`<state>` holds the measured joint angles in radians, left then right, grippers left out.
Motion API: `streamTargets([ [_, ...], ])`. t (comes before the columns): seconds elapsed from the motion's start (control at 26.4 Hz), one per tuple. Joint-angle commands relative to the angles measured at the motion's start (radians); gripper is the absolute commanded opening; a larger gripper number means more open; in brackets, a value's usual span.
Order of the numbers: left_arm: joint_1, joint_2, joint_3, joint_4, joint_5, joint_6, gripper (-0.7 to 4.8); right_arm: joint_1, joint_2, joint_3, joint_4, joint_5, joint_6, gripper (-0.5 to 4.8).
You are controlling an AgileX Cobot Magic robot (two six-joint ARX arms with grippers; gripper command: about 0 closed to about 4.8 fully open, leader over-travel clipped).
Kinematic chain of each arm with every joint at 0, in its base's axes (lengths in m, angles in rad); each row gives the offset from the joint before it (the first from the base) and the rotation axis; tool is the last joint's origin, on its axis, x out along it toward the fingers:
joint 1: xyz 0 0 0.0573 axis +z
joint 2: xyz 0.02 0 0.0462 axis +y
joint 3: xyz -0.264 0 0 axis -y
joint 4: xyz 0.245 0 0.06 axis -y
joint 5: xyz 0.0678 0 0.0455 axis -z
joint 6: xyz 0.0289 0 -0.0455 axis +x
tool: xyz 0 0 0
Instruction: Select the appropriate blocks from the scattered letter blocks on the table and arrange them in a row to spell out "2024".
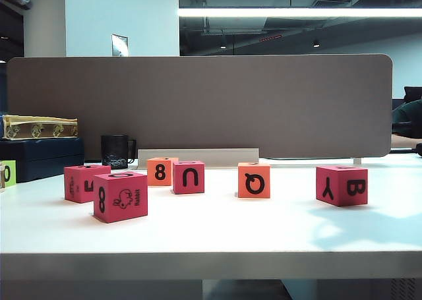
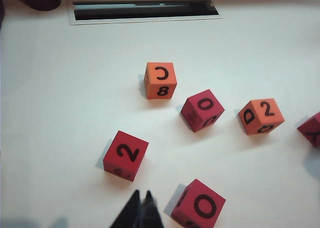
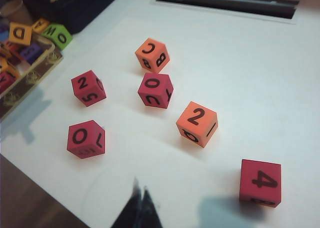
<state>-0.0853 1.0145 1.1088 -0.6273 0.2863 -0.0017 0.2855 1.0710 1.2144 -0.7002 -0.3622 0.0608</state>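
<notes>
While hovering over the table [image 1: 211, 240], read cube tops: pink 2 [image 2: 126, 155], pink 0 [image 2: 202, 109], orange 2 [image 2: 261, 116], pink 4 [image 3: 260, 182]; also orange C/8 [image 2: 160, 80] and pink O [image 2: 198, 206]. Scattered loosely, unaligned. Left gripper [image 2: 141, 198] and right gripper [image 3: 140, 193] tilted nearer level than down above them, fingers pressed together, holding nothing.

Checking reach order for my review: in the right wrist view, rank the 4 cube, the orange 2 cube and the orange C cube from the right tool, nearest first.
From the shut right tool:
1. Orange 2 cube, mid-table.
2. 4 cube, off to one side; close to call with 1.
3. Orange C cube, clearly farthest.
</notes>
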Motion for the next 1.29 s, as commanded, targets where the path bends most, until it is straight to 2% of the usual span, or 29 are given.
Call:
streamTargets([
  [0.04, -0.01, 0.048, 0.044, -0.007, -0.002, 0.017, -0.06, 0.035, 0.053, 0.048, -0.057, 0.05, -0.013, -0.02],
  [0.46, -0.009, 0.084, 0.069, 0.021, 0.007, 0.001, -0.05, 0.048, 0.093, 0.061, -0.053, 0.019, -0.013, -0.02],
  [0.72, -0.009, 0.093, 0.069, 0.055, 0.002, -0.087, -0.06, 0.048, 0.097, 0.061, -0.057, 0.009, -0.013, -0.02],
  [0.99, -0.015, 0.231, 0.081, 0.072, -0.012, -0.078, -0.06, 0.051, 0.173, 0.062, -0.035, 0.053, -0.013, -0.02],
  [1.14, -0.084, 0.337, 0.154, 0.076, -0.014, -0.019, -0.06, 0.052, 0.249, 0.093, -0.039, 0.053, -0.013, -0.02],
  [1.29, -0.155, 0.468, 0.267, 0.076, -0.022, 0.014, -0.06, 0.07, 0.325, 0.204, -0.082, 0.058, -0.043, -0.02],
])
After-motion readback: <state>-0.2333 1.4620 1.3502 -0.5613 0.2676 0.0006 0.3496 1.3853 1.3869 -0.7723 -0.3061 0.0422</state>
